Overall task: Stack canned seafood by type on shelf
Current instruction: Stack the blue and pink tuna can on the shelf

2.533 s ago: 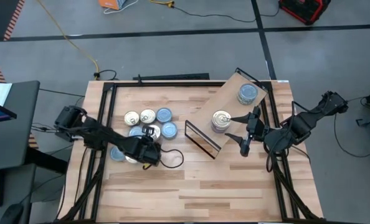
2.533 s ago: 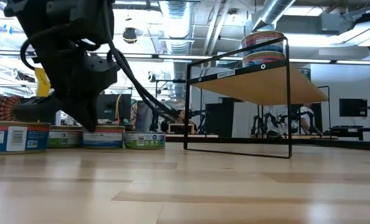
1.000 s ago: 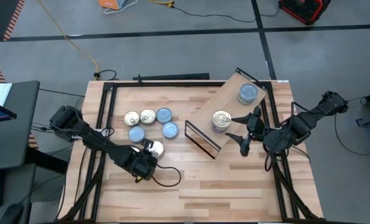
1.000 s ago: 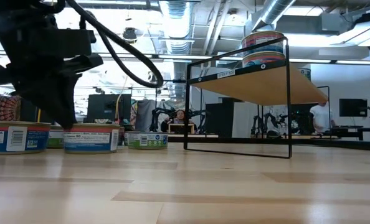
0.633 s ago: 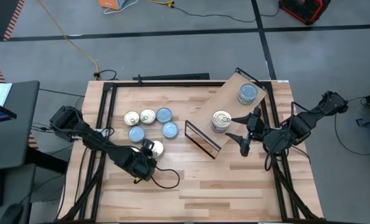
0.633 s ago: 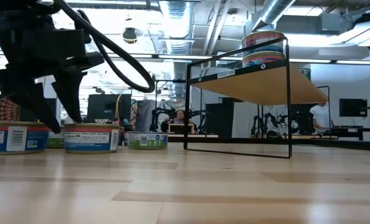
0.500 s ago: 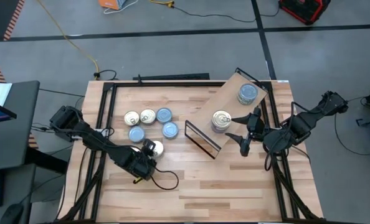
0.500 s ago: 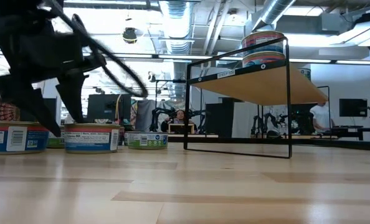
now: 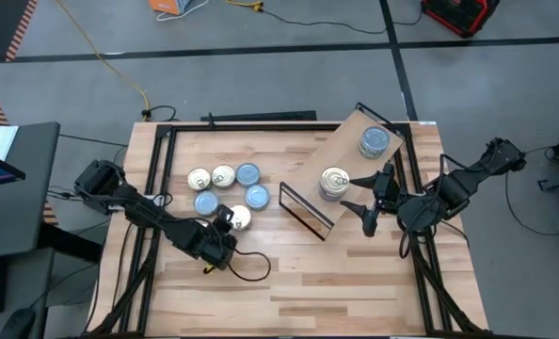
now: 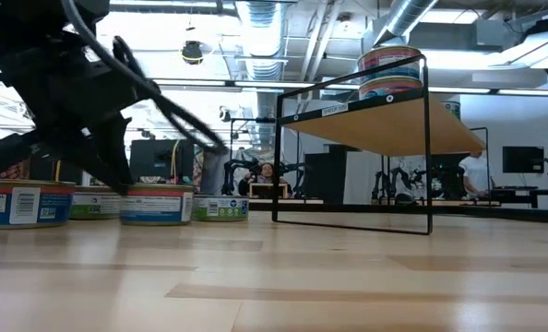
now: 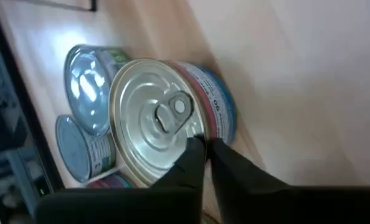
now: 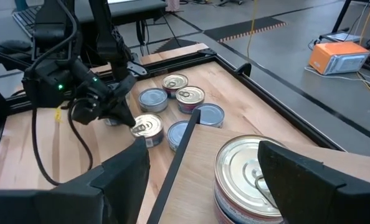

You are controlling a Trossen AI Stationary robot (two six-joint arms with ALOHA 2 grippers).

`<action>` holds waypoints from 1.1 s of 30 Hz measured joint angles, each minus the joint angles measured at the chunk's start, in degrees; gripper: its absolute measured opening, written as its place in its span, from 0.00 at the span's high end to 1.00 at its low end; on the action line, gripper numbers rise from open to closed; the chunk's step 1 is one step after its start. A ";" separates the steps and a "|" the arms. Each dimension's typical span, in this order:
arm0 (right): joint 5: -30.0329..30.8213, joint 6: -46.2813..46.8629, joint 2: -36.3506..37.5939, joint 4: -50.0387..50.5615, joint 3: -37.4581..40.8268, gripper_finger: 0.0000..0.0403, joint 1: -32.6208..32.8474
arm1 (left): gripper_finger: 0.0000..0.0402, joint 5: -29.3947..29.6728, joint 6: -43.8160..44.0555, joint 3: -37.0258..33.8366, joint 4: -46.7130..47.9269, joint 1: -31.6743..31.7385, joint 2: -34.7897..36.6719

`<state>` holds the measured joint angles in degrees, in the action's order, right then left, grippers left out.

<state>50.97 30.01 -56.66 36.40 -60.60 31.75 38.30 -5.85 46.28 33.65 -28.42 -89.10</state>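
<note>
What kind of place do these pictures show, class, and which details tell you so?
Probably a robotics lab or workshop. Two robot arms work at a wooden table on a bare concrete floor crossed by loose cables. Exposed ceiling pipes and more robot arms fill the room behind.

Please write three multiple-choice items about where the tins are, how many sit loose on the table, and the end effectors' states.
1. The shelf carries tins in:
A. two separate spots
B. one spot
C. none

2. Loose tins on the tabletop:
A. two
B. six to eight
C. nine

3. The left end effector is:
A. wide open above the shelf
B. shut, at the gold-lid tin
C. holding a blue tin aloft

Answers: 1 A, a gold-lid stack and a blue-lid tin. 2 B, counted from above. 3 B, fingers pinched together at its lid; the right end effector waits open by the shelf.
</note>
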 joint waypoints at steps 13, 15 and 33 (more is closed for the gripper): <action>-0.05 1.52 0.00 0.02 0.00 0.19 0.00 | 1.00 -1.10 10.28 0.04 0.37 -2.97 0.00; -0.06 1.61 0.00 0.02 0.00 0.19 0.01 | 1.00 -1.22 11.09 0.08 0.41 -3.44 0.00; -0.06 3.03 -0.01 0.09 0.00 0.19 0.01 | 1.00 -13.77 6.48 1.44 2.95 -7.43 -0.21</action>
<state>50.92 33.04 -56.67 36.49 -60.60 31.76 24.53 0.63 47.72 36.60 -35.86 -89.31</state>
